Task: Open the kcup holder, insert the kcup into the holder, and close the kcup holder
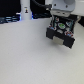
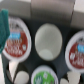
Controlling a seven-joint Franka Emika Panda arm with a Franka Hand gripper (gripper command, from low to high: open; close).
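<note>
Holder (image 1: 61,33): black box on the tabletop (image 1: 30,60), tray drawn out; your arm hangs right above it.
Kcup (image 2: 44,77): green pod, lying under the claw, beside an empty slot (image 2: 48,39).
Other pods (image 2: 15,41): reddish-topped, seated in slots.
Claw: fingers partly seen; you cannot tell whether spread or pinching.
Relation: the open slot sits straight below your wrist.

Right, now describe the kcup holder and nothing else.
The kcup holder is a black boxy unit standing on the white table toward the exterior view's right, directly under the arm. Its pull-out tray looks drawn out toward the camera. The wrist view looks down into the dark tray, where round slots hold pods: reddish-topped ones at either side with an empty pale slot in the middle. Whether the arm touches it cannot be told.
</note>
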